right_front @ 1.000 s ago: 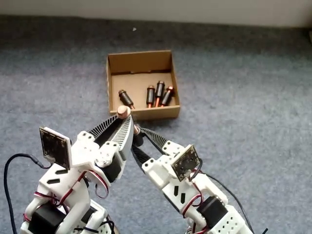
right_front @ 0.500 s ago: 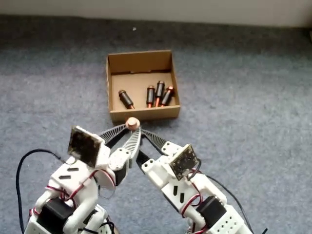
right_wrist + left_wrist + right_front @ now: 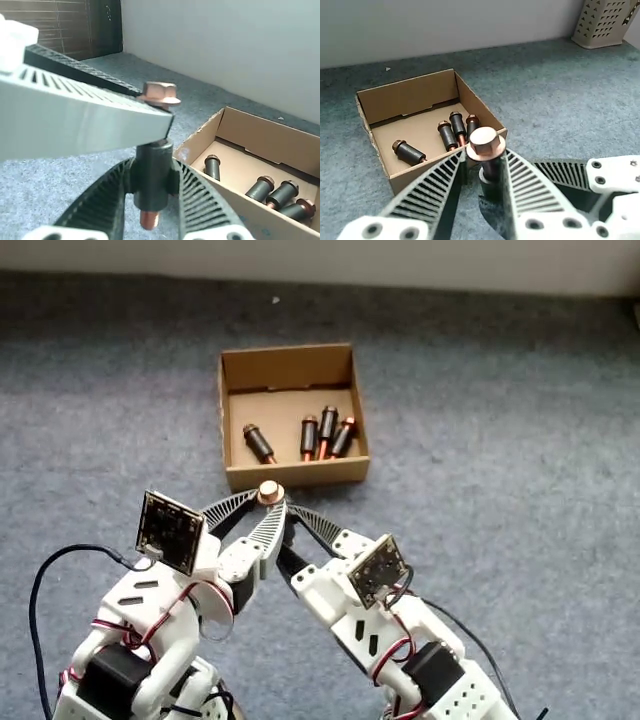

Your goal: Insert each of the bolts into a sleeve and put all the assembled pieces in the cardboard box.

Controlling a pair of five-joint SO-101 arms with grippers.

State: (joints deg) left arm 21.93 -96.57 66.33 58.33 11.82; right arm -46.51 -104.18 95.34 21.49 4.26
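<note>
— Gripper status?
— I read the left gripper (image 3: 482,156) partly open around the bolt (image 3: 483,142) and the right gripper (image 3: 151,170) clamped on the sleeve (image 3: 150,186), both just in front of the cardboard box (image 3: 295,476).
— Anything obscured?
— A left finger (image 3: 90,125) covers the shank. I see its tip below the sleeve.

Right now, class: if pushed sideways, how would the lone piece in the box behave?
The piece is a cylinder lying on the box floor, so it would probably roll. Its wider head might curve that roll. It looks metal, so likely stiff.
</note>
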